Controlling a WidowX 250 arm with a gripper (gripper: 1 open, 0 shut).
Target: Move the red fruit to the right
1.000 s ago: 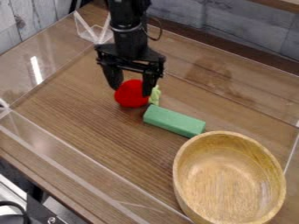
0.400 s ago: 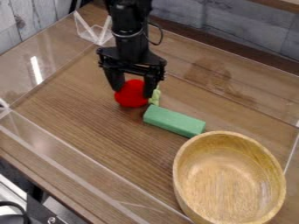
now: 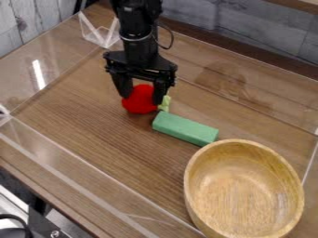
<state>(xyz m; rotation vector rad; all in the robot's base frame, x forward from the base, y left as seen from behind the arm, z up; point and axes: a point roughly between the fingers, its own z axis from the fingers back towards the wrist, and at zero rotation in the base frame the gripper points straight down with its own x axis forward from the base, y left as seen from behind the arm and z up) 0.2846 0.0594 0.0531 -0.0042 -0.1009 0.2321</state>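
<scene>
The red fruit (image 3: 138, 99) is a small round bright-red toy resting on the wooden table, just left of a flat green block (image 3: 185, 127). My gripper (image 3: 140, 90) hangs straight down over it, jaws open and standing to either side of its upper half. A black finger (image 3: 163, 91) covers part of the fruit's right side. I cannot tell whether the fingers touch the fruit.
A large wooden bowl (image 3: 244, 190) sits at the front right. Clear plastic walls (image 3: 74, 153) border the wooden table along the front and left. A grey plank wall runs behind the table.
</scene>
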